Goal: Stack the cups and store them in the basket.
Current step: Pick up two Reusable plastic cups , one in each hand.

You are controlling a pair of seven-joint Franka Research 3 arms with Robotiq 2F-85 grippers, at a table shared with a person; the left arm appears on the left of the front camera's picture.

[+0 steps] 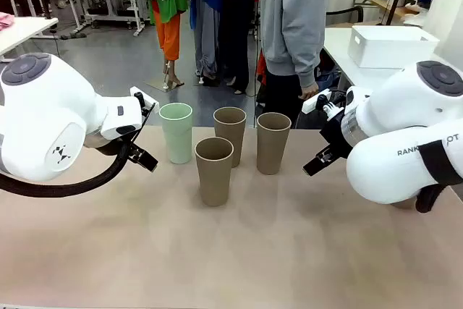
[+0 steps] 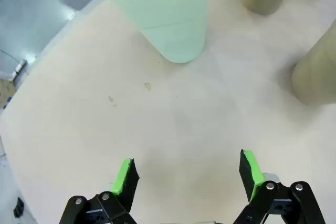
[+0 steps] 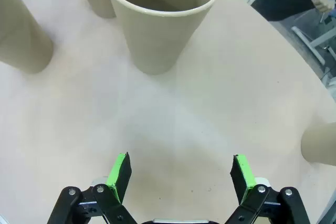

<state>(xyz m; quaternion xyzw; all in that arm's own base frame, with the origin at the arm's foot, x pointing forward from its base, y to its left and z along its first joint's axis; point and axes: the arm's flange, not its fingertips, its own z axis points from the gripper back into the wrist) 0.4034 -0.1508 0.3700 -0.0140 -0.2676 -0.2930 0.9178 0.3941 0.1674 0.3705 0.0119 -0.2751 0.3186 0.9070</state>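
Green cup (image 2: 165,19) ahead of left gripper (image 2: 187,165)

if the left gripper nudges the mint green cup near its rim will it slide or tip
Likely tips: the mint green cup stands tall on its narrower base, wide mouth up. Its thin rim suggests a light cup, easily knocked. The matte wall should give the left gripper fair hold, though the taper might let it slip down.
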